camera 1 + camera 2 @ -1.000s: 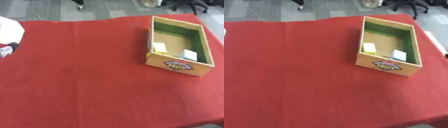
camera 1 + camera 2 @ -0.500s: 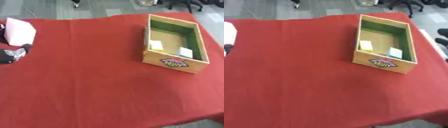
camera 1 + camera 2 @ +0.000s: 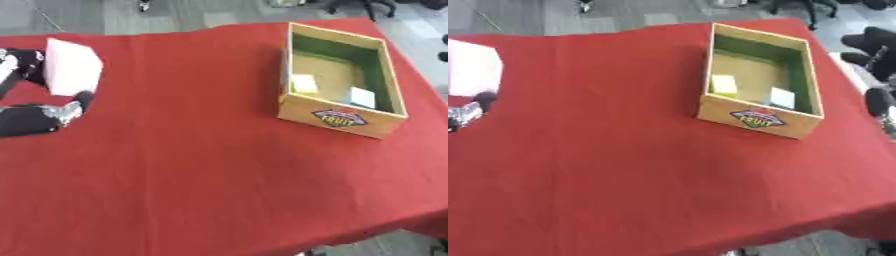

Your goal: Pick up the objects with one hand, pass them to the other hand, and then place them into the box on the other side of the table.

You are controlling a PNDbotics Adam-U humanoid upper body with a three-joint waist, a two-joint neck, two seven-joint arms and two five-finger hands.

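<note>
L hand at far left edge, fingers and thumb curled round pale pink block, cardboard box far right on red cloth w/ two small pale items inside, R hand at right edge, finger state can't tell

Red tablecloth covers the whole table, faint creases running across it. Grey floor beyond the far edge. Black office chair at the right side, partly cut off.
</note>
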